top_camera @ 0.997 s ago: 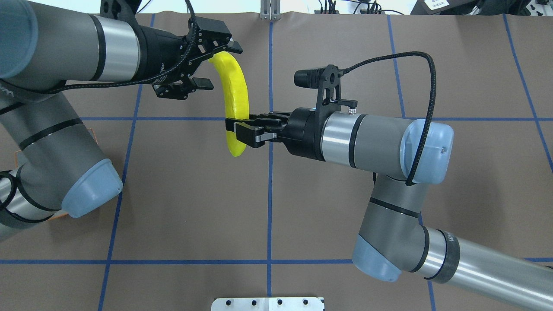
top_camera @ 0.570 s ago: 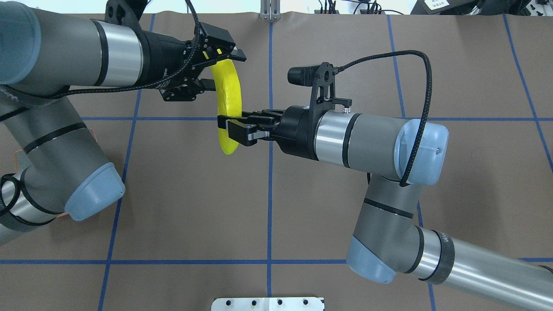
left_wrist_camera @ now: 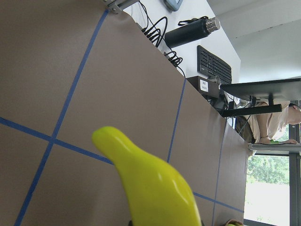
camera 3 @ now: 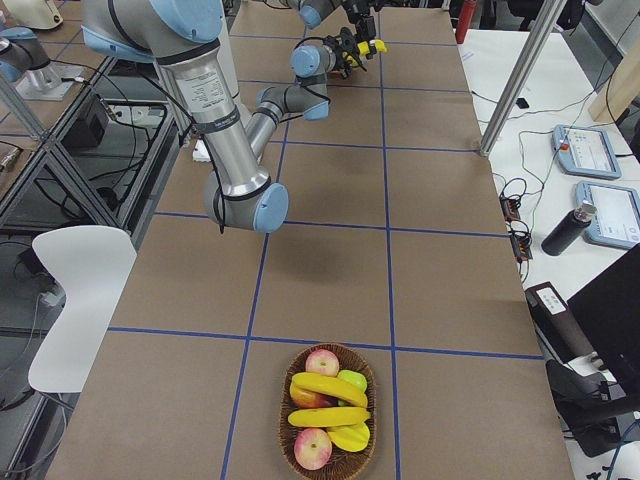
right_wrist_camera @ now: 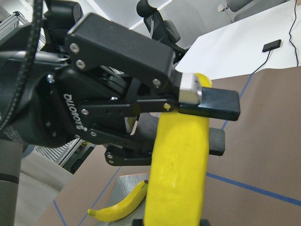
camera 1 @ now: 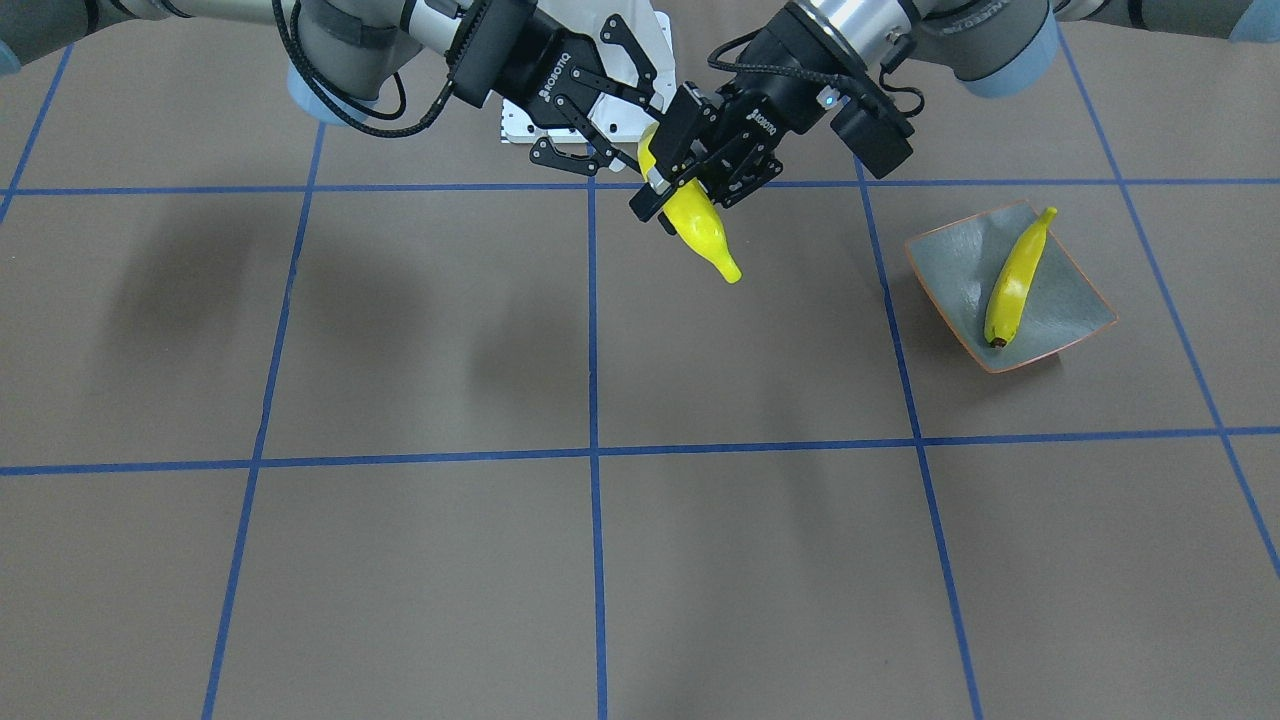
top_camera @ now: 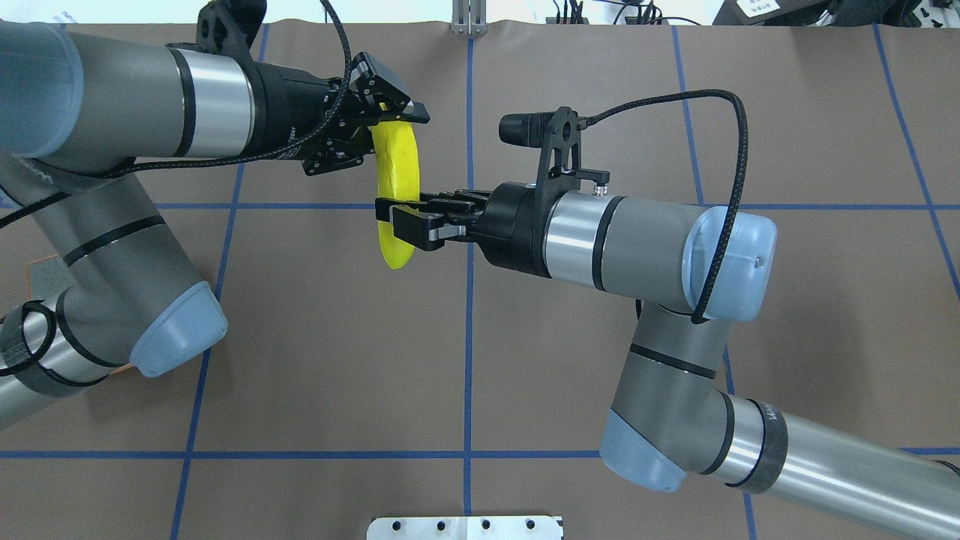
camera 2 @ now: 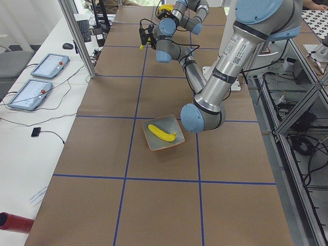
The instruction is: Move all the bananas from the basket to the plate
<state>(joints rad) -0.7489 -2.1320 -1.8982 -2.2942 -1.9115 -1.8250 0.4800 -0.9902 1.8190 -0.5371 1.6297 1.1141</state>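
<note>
One yellow banana hangs in the air over the table's middle, held by both arms. My left gripper is shut on its far end, and one of its fingers presses the peel in the right wrist view. My right gripper is shut on the near part of the banana. The banana's tip sticks out past the left gripper. A second banana lies across the grey-blue plate on my left side. Two more bananas lie in the wicker basket at the table's right end.
Apples share the basket with the bananas. A white mounting plate sits at the near table edge between the arm bases. In the overhead view my left arm's elbow covers the plate. Desks with tablets flank the table's far side.
My left gripper has moved in onto the banana's far end and gone from open to shut on it. The right gripper has carried the banana slightly leftward.
</note>
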